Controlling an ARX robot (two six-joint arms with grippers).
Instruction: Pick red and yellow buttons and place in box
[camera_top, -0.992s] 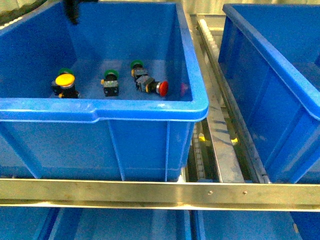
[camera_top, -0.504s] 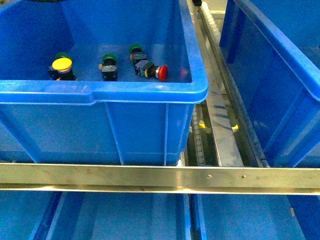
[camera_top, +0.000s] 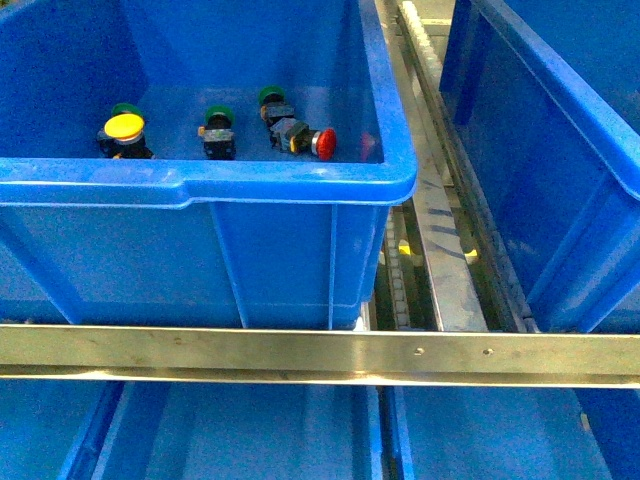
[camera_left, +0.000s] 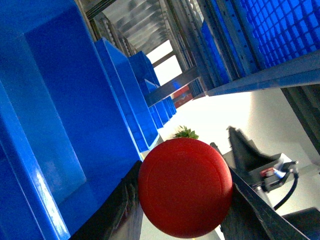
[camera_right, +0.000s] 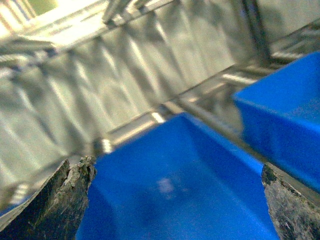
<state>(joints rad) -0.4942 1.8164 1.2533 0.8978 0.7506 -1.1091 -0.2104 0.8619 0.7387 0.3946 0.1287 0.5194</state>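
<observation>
In the left wrist view my left gripper is shut on a red button; its domed cap fills the gap between the dark fingers. In the front view a yellow button and another red button lie in the left blue bin, with green-capped switches between them. My right gripper is open and empty over a blue bin in the right wrist view. Neither arm shows in the front view.
A second blue bin stands at the right, with a metal roller rail between the two bins. A metal crossbar runs across the front, with more blue bins below. A row of blue bins shows in the left wrist view.
The dark arm seen at the far rim of the left bin one second ago has left the front view. The view has shifted a little; the buttons in the bin lie as before.
</observation>
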